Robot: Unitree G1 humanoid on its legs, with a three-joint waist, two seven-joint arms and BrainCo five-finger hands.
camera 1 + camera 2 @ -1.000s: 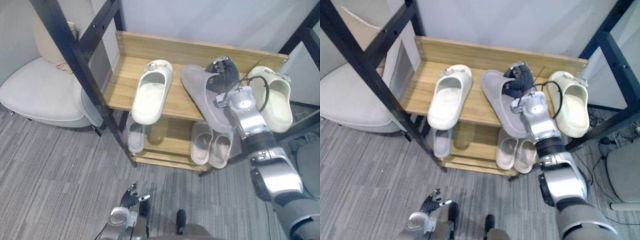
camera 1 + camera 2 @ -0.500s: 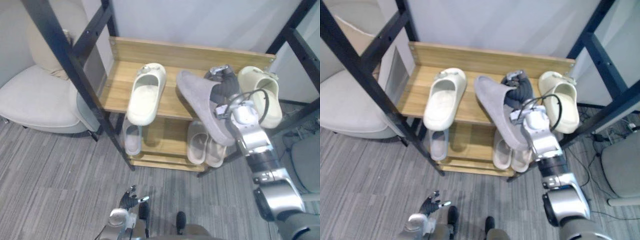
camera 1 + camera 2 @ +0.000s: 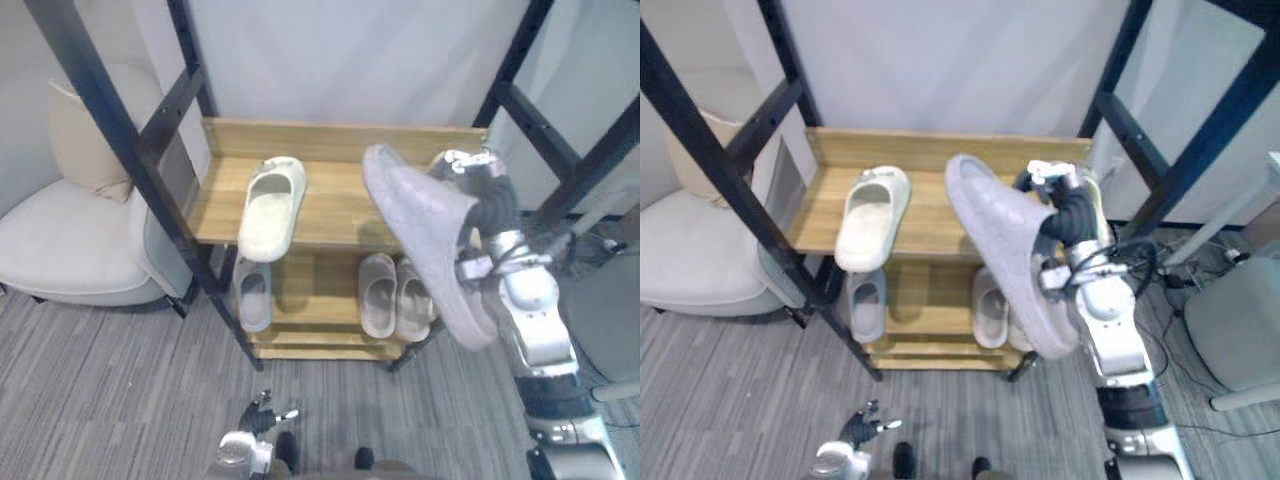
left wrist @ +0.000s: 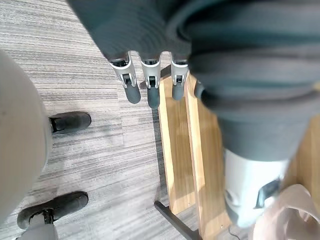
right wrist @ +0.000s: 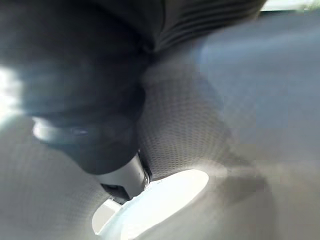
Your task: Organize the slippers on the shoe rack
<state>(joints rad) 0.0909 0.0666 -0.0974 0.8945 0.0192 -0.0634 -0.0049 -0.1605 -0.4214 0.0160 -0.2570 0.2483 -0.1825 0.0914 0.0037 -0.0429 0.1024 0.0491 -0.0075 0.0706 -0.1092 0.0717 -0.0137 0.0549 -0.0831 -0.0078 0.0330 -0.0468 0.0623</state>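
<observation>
Above the light wooden shoe rack (image 3: 338,200), your right robot hand (image 3: 490,202) is gripping a grey mesh slipper (image 3: 425,235), not yet shelved.

The grey slipper (image 3: 430,235) was held off the shelves in the right hand (image 3: 488,205), fingers curled round it. It hung steeply tilted in front of the right side of the shoe rack (image 3: 335,205), its sole facing down and to the left. The rack was wooden, with a back board and two shelves. A cream slipper (image 3: 270,208) lay on the top shelf at left, opening up. On the lower shelf, a single pale slipper (image 3: 253,297) lay at left and a pair of pale slippers (image 3: 378,295) side by side at right.
</observation>
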